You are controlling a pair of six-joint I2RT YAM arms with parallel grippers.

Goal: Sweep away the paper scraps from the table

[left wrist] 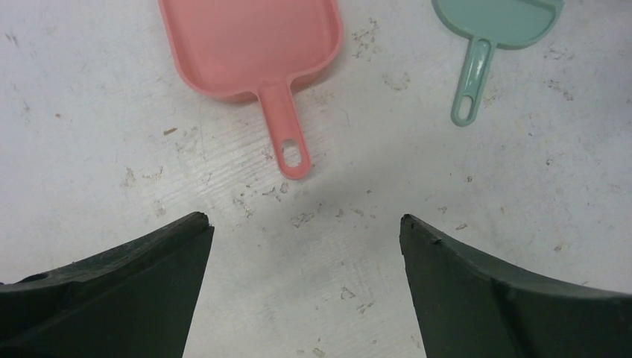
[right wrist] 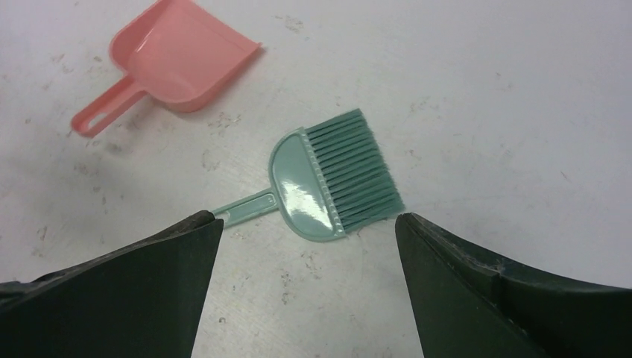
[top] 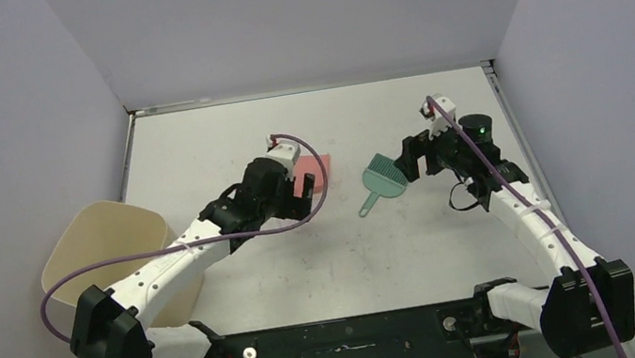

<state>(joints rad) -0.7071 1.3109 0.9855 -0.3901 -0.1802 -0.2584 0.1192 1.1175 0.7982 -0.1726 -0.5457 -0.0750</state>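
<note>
The left claw (left wrist: pixel 305 224) hangs wide open and empty just on the near side of the pink dustpan (left wrist: pixel 246 45). Its fingers flank scuffed white desk (left wrist: pixel 89 149) short of the dustpan's handle. The teal brush (right wrist: pixel 328 186) lies flat on the desk to the dustpan's right, apart from it. The right claw (right wrist: pixel 302 216) is spread wide at the brush, holding nothing. The beige bin (top: pixel 105 244) stands well to the dustpan's left.

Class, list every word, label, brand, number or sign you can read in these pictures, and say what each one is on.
None can be read.
The dustpan, brush and bin are plain.
The marks on the table are scuffs, not letters.
The green light on the right arm is a bare dot with no sign.
</note>
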